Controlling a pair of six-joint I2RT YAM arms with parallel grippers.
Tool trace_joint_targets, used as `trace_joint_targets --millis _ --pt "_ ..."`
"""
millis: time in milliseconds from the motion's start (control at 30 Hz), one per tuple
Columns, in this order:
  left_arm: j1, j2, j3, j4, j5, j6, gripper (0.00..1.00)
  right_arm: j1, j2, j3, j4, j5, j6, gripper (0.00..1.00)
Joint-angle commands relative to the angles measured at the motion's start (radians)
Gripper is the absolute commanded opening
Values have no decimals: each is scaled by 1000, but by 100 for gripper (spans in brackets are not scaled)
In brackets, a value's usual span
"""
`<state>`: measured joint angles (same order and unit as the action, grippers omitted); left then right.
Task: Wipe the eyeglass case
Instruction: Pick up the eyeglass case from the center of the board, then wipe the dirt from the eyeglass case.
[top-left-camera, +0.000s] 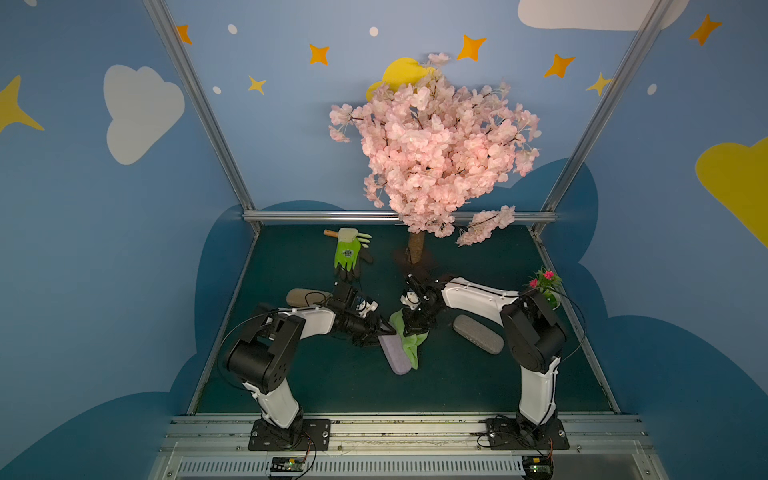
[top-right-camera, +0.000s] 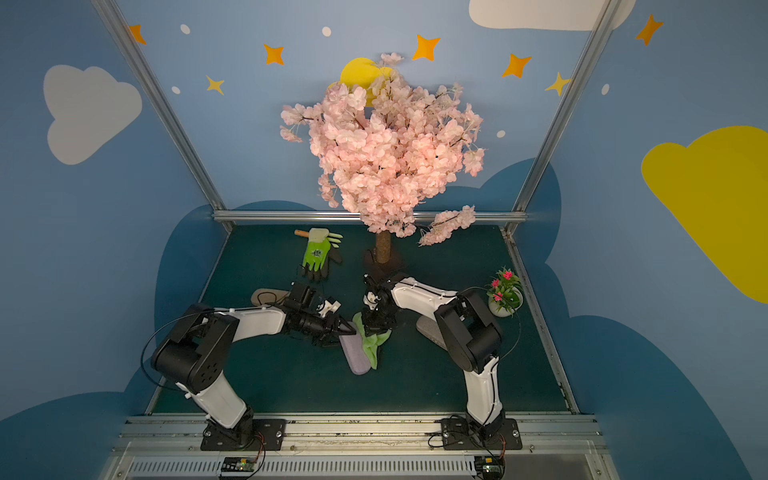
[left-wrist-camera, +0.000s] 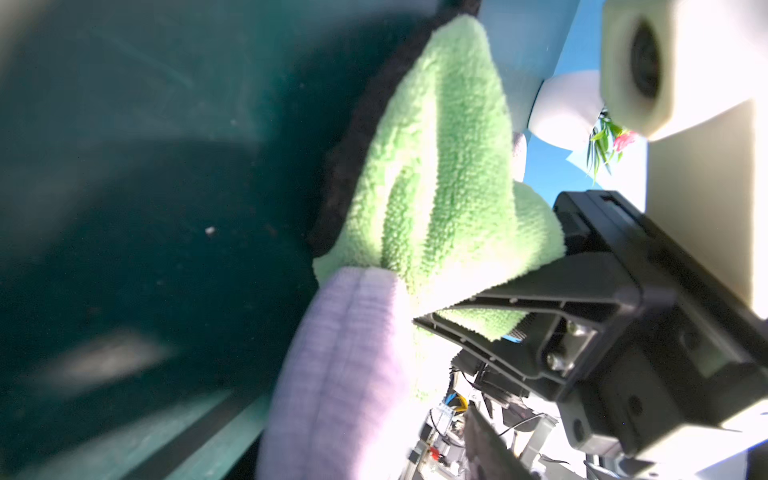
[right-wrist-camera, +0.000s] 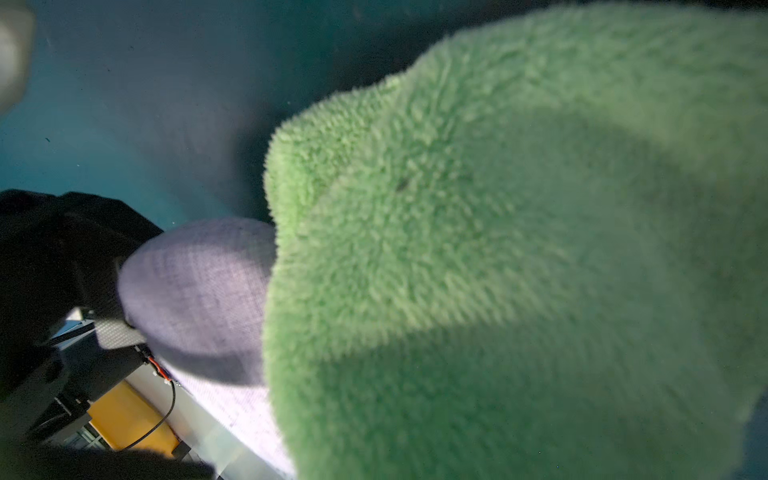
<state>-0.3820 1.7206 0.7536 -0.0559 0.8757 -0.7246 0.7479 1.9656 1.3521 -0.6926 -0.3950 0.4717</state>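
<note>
A lilac fabric eyeglass case (top-left-camera: 395, 355) (top-right-camera: 357, 353) lies slanted at the middle of the green table. My left gripper (top-left-camera: 384, 332) (top-right-camera: 347, 330) reaches in from the left and is shut on the case's far end. In the left wrist view the case (left-wrist-camera: 340, 374) runs out from between the jaws. A fluffy green cloth (top-left-camera: 409, 343) (top-right-camera: 372, 343) drapes over the case's right side. It hangs from my right gripper (top-left-camera: 413, 328) (top-right-camera: 372, 324), which is shut on it from above. The cloth (right-wrist-camera: 498, 249) fills the right wrist view, with the case (right-wrist-camera: 195, 291) beside it.
A grey case (top-left-camera: 478, 334) lies to the right, under the right arm. A tan case (top-left-camera: 305, 297) lies behind the left arm. A green work glove (top-left-camera: 348, 253), the blossom tree's trunk (top-left-camera: 415, 247) and a small potted plant (top-left-camera: 546, 286) stand further back.
</note>
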Motion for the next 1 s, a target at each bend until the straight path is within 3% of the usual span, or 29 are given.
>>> trace_joint_targets --millis 0,200,367,500,633,833,967 --pt "12 30 6 -35 46 25 54 4 14 14 24 -6 6 1" --pt "20 68 48 -116 13 66 33 3 -1 12 22 -6 4 1" --pt "66 -17 38 -160 30 74 4 -36 -104 -24 12 30 -26 0" --pt "132 -154 39 -209 -20 75 3 -88 -224 -35 -38 79 -61 0" --pt "129 -243 30 -101 -80 -36 3 -84 -335 42 -129 125 -82 0" --pt "32 -318 -31 171 -292 -236 3 62 -427 162 -73 141 33 0" --pt "-13 -364 -89 373 -427 -402 3 170 -398 229 -24 259 105 0"
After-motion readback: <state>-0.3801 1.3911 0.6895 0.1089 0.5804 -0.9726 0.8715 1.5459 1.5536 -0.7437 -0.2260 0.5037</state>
